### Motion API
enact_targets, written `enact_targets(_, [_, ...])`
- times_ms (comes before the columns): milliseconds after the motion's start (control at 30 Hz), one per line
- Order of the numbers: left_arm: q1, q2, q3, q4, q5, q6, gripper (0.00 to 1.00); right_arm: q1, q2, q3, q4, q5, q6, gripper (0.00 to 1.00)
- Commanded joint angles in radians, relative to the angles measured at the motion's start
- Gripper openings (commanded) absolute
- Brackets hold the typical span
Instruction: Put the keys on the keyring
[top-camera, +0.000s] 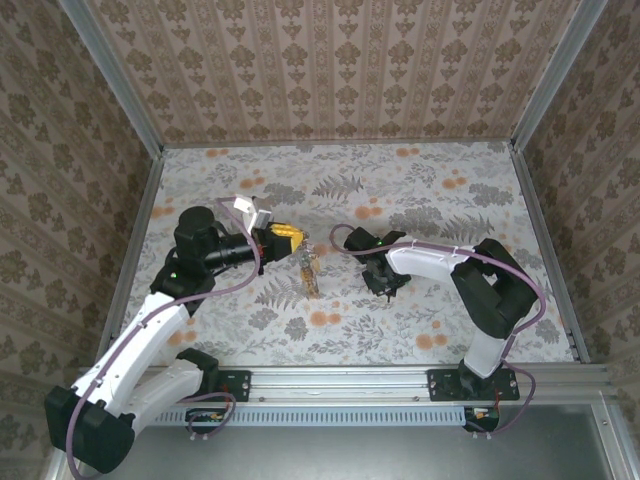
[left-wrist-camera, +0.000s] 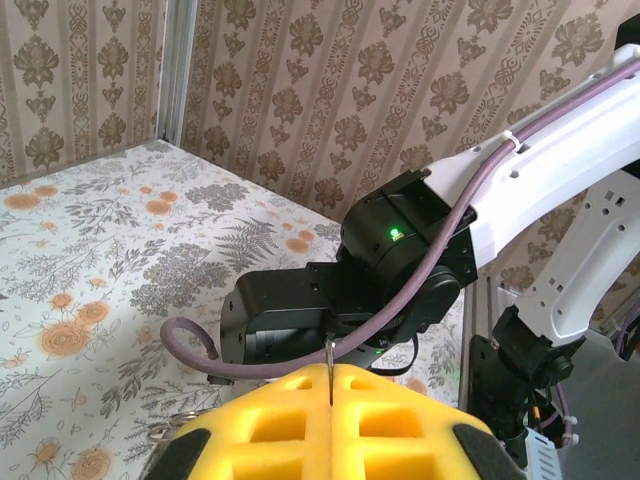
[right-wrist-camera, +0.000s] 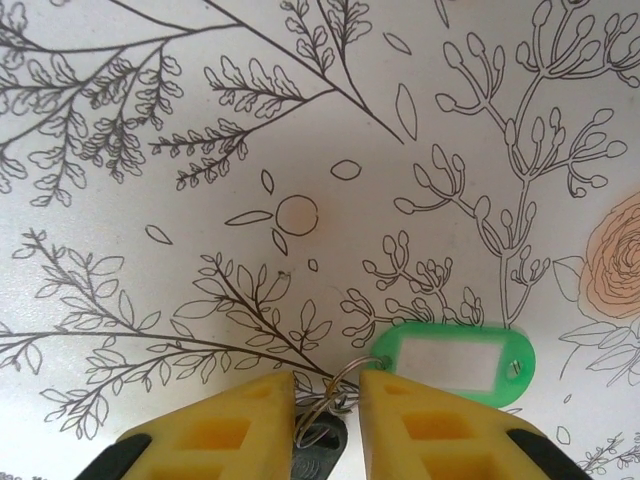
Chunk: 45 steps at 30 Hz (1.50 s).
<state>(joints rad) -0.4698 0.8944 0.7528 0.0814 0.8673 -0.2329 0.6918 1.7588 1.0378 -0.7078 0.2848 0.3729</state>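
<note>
My left gripper (top-camera: 288, 238) hovers left of the table's centre, shut on the thin wire of the keyring (top-camera: 308, 272), whose trinkets dangle below it. In the left wrist view the wire (left-wrist-camera: 329, 350) sticks up from the seam of the closed yellow fingers (left-wrist-camera: 400, 430). My right gripper (top-camera: 385, 285) points down at the table, right of centre. Its jaws (right-wrist-camera: 327, 380) stand narrowly apart, closing on the small split ring (right-wrist-camera: 335, 395) of the green key (right-wrist-camera: 450, 362), which lies flat on the table. A dark piece (right-wrist-camera: 325, 445) sits under the ring.
The floral tablecloth (top-camera: 400, 190) covers the table, with patterned walls on three sides. A metal rail (top-camera: 340, 385) runs along the near edge. The right arm's black wrist (left-wrist-camera: 400, 270) and its purple cable (left-wrist-camera: 190, 340) sit close in front of my left gripper.
</note>
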Motion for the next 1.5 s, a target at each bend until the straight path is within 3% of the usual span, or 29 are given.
enact_targets(0, [0.000, -0.027, -0.002, 0.060, 0.022, -0.012, 0.00, -0.005, 0.018, -0.007, -0.009, 0.019, 0.018, 0.24])
enact_targets(400, [-0.002, -0.033, -0.001, 0.048, 0.011, -0.007, 0.00, -0.014, -0.015, -0.016, -0.003, 0.010, 0.021, 0.12])
enact_targets(633, [-0.004, -0.031, 0.002, 0.035, 0.000, -0.006, 0.00, 0.010, -0.176, -0.045, 0.037, -0.034, -0.016, 0.05])
enact_targets(833, [-0.003, -0.023, 0.018, -0.001, -0.001, 0.008, 0.00, 0.015, -0.476, -0.151, 0.194, -0.201, -0.114, 0.02])
enact_targets(1033, [-0.004, -0.029, 0.071, -0.097, 0.018, 0.061, 0.00, 0.015, -0.747, -0.194, 0.310, -0.511, -0.240, 0.03])
enact_targets(1133, [-0.005, -0.034, 0.098, -0.139, 0.057, 0.096, 0.00, 0.015, -0.806, -0.157, 0.330, -0.643, -0.268, 0.03])
enact_targets(1467, [-0.055, 0.013, 0.187, -0.217, 0.295, 0.203, 0.00, 0.015, -0.863, -0.092, 0.555, -0.908, -0.276, 0.03])
